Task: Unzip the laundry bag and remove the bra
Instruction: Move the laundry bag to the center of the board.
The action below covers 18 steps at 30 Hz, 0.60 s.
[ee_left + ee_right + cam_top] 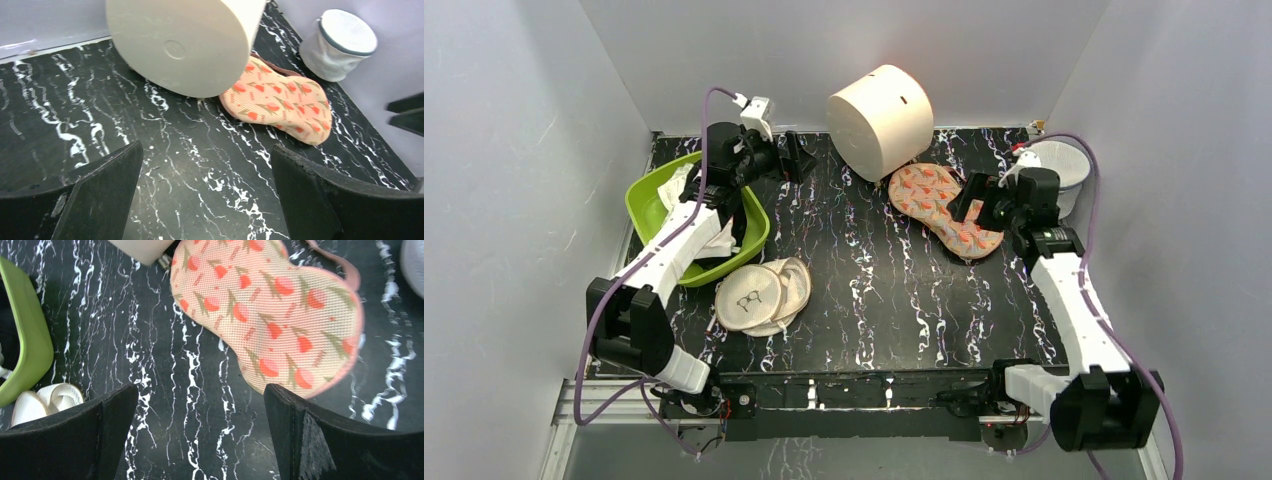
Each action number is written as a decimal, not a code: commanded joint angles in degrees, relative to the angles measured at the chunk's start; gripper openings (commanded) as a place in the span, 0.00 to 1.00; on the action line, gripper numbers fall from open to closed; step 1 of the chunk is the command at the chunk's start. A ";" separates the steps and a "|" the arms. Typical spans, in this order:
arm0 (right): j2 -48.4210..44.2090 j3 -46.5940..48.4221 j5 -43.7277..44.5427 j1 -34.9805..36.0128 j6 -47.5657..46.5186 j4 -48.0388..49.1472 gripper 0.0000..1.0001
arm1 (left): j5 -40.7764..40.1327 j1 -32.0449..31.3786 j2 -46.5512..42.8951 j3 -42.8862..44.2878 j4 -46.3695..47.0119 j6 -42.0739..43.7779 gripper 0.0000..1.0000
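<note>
The laundry bag (pixel 936 207) lies flat and apparently zipped at the far right of the table (pixel 864 280); its long axis runs diagonally from the cream cylinder (pixel 881 120), which touches its far end, toward the near right; no bra is visible; the right gripper (pixel 199 400) hovers well above the near lobe, jaws wide and empty; the left gripper (pixel 206 160), equally wide and empty, stands well apart by the green basin (pixel 649 195); the right arm is nearer.

A cream cylinder (pixel 185 42) touches the closed laundry bag (pixel 277 100) on black marbled table (pixel 50 110).
</note>
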 commanded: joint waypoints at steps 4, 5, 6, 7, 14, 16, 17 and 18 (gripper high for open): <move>12.54 2.39 -8.66 0.80 1.30 10.08 0.98 | 10.06 -0.96 3.18 0.81 4.83 -3.14 0.98; 14.63 3.61 -7.75 1.10 0.92 9.83 0.98 | 10.33 -1.22 3.38 0.79 4.87 -3.13 0.98; 16.76 5.11 -6.60 1.33 0.35 9.12 0.98 | 10.48 -1.43 3.66 0.87 4.84 -3.05 0.98; 19.14 6.75 -5.05 1.33 -0.42 7.88 0.98 | 10.63 -1.66 3.85 1.01 4.61 -2.94 0.98; 31.75 13.15 4.32 1.39 -1.19 2.18 0.98 | 12.19 -1.92 5.06 1.31 5.08 -4.22 0.98; 33.12 11.59 2.60 1.40 -1.07 3.14 0.98 | 12.45 -2.00 5.14 1.52 5.00 -4.38 0.98; 33.61 10.57 2.01 1.60 -1.05 3.51 0.98 | 12.74 -2.06 5.19 1.51 4.94 -4.45 0.98; 33.93 9.48 1.76 1.97 -1.08 3.80 0.98 | 13.14 -2.01 5.17 1.58 5.01 -4.48 0.98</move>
